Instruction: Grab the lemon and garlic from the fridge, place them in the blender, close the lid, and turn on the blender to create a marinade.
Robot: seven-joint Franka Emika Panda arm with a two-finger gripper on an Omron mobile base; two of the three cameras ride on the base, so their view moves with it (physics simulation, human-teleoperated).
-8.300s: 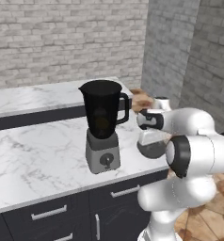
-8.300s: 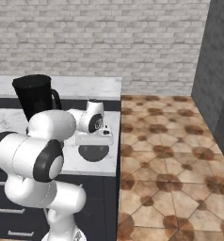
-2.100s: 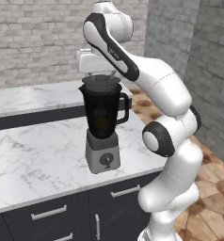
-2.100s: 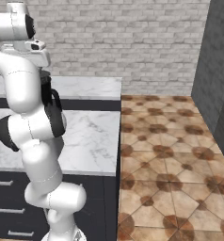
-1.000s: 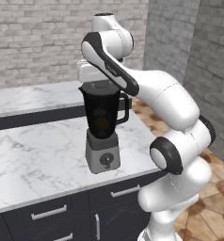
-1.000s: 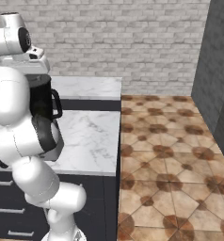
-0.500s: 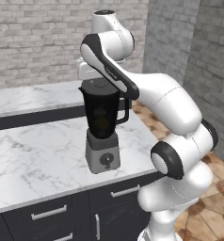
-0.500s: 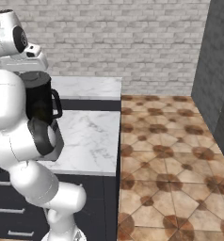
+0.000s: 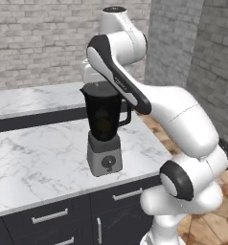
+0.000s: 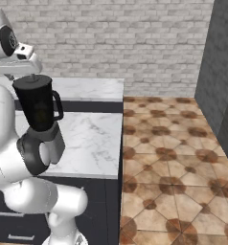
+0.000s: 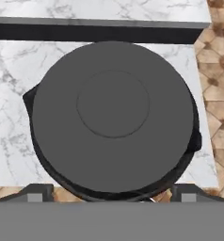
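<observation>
The flat round dark grey lid (image 11: 113, 113) rests on the mouth of the tall black see-through blender jar (image 9: 103, 115) on its grey square base — standing on the white marble counter (image 9: 37, 158). The two-finger gripper (image 11: 109, 190) hovers directly above the lid, fingers spread wide — gripping nothing.

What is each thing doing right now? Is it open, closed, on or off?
lid: sitting on the jar's mouth, nothing gripping it.
blender: upright on the counter, covered; running or not, cannot tell.
gripper: jaws wide open, above the lid.
</observation>
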